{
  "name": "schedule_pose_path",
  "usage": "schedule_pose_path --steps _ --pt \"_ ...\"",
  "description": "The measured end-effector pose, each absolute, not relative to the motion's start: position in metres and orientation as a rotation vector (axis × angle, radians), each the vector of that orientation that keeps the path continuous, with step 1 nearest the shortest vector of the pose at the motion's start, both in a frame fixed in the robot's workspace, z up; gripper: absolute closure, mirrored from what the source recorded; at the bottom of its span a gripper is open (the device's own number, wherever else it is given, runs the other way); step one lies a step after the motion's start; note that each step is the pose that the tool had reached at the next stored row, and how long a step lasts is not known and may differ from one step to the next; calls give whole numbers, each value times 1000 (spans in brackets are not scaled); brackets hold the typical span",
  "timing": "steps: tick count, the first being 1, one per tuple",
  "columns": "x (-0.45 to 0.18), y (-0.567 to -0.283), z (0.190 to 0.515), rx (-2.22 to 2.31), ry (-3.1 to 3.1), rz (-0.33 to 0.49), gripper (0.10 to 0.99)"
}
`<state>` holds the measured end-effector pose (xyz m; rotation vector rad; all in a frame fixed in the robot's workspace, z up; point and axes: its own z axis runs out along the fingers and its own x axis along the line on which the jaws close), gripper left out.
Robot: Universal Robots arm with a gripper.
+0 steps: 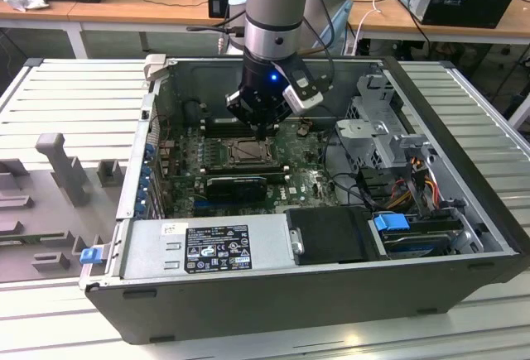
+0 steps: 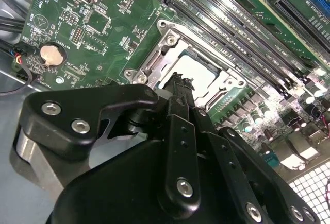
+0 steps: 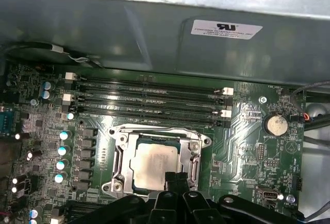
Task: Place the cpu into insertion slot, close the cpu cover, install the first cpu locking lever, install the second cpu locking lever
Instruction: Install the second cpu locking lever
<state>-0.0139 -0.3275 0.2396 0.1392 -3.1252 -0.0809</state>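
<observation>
cpu (image 3: 154, 166): pale brushed metal, dull sheen | cpu cover (image 3: 119, 154): bright silvery metal, glossy | gripper (image 3: 174, 178): matt black fingers | circuit board (image 3: 242, 147): green, smooth | case wall (image 3: 154, 33): grey sheet metal, satin

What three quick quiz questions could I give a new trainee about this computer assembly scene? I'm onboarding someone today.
1. True or false: the chip already lies in the socket.
2. Where is the gripper? A) right over the socket B) over the hard drive bay C) outside the case
3. What round silver part sits on the green board beside the socket?

Key: 1 true. 2 A. 3 the coin battery.
</observation>
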Motion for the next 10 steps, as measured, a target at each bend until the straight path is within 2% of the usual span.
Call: schedule_pose_path --steps 10 --pt "-14 -333 243 139 -3125 -81 980"
